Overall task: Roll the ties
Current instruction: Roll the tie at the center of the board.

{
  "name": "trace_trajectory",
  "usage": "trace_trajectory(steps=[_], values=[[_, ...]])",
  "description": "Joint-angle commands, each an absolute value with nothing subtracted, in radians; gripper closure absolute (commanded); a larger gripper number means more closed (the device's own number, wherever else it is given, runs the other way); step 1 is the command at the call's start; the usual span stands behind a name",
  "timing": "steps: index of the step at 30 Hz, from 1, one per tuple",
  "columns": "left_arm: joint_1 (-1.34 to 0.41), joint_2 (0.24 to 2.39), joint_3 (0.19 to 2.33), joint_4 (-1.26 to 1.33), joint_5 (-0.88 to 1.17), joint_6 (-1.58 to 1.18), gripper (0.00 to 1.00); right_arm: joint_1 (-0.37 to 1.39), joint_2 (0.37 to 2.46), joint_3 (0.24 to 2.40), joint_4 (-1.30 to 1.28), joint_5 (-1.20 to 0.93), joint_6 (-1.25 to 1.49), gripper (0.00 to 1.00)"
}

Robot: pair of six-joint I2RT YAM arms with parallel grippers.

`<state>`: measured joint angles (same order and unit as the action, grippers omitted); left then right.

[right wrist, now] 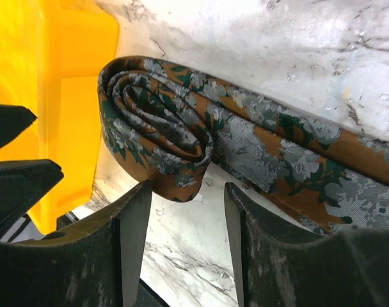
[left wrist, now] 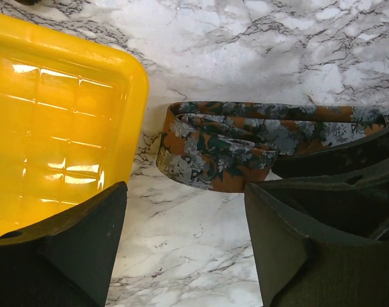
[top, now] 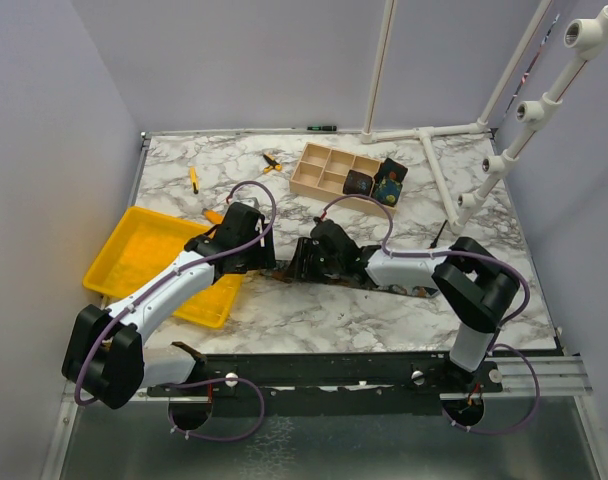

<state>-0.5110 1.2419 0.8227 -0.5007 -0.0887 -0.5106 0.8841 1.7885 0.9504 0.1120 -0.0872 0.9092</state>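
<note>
Two pairs of jaws stand apart, gripping nothing. The left gripper hangs over bare marble table, with the rust-brown floral tie just at its 12 o'clock. The right gripper has the tie's rolled end at the mouth of its fingers, and the unrolled strip trails flat toward 3 o'clock. A yellow tray sits just beside the roll at 9 o'clock.
</note>
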Motion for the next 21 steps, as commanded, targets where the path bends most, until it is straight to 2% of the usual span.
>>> trace_trajectory(steps=[1, 6, 12, 21], values=[[-0.5, 1.247, 0.828, -0.48, -0.051, -0.498, 0.25, 0.858, 1.819, 0.929, 0.176, -0.109, 0.925, 0.48], [-0.499, 1.237, 0.815, -0.476, -0.043, -0.498, 0.25, 0.855, 1.825, 0.927, 0.218, -0.138, 0.905, 0.58], [-0.497, 1.232, 0.796, -0.468, -0.033, -0.498, 0.25, 0.855, 1.848, 0.946, 0.232, -0.166, 0.873, 0.64], [-0.493, 1.219, 0.762, -0.463, -0.028, -0.492, 0.25, 0.85, 1.841, 0.986, 0.19, -0.112, 0.724, 0.7]])
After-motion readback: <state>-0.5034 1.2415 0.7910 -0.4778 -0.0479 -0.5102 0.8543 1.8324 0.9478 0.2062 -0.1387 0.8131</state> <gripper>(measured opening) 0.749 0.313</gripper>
